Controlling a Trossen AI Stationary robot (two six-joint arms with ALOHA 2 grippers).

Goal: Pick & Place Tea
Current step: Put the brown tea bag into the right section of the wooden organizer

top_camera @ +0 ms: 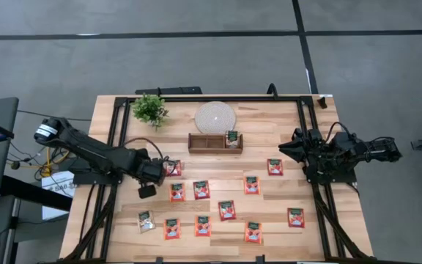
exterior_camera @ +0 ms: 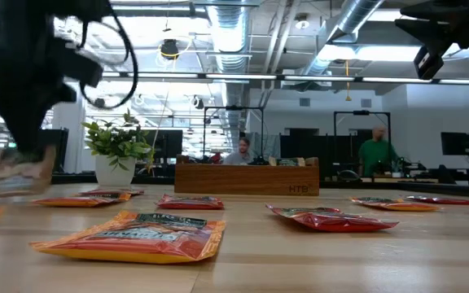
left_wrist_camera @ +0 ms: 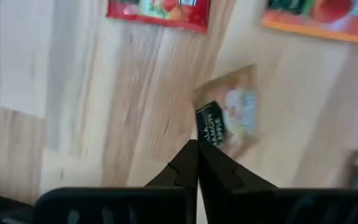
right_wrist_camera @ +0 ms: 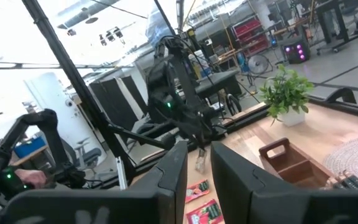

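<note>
My left gripper (left_wrist_camera: 196, 149) hangs over the table's left part (top_camera: 151, 174), shut on a pale beige tea sachet with a dark green label (left_wrist_camera: 225, 121). In the low view that sachet (exterior_camera: 13, 175) dangles above the tabletop. Several red-orange tea sachets (top_camera: 226, 210) lie flat on the table, and another beige one (top_camera: 146, 220) lies near the front left. One green-labelled sachet (top_camera: 232, 138) stands in the right compartment of the brown wooden tray (top_camera: 204, 142). My right gripper (right_wrist_camera: 194, 180) waits open at the table's right side (top_camera: 288, 150), touching nothing. My left gripper pinches the beige sachet between its two fingers at the edge beside the dark green label (left_wrist_camera: 205, 129). The fingers come from above, pointing down. The sachet hangs tilted below the fingertips, lifted clear of the table.
A round white disc (top_camera: 215, 116) and a small potted plant (top_camera: 150, 110) stand at the back behind the tray. A dark frame runs along the table's back and sides (top_camera: 299, 110). Bare wood shows between the tray and the nearest row of sachets.
</note>
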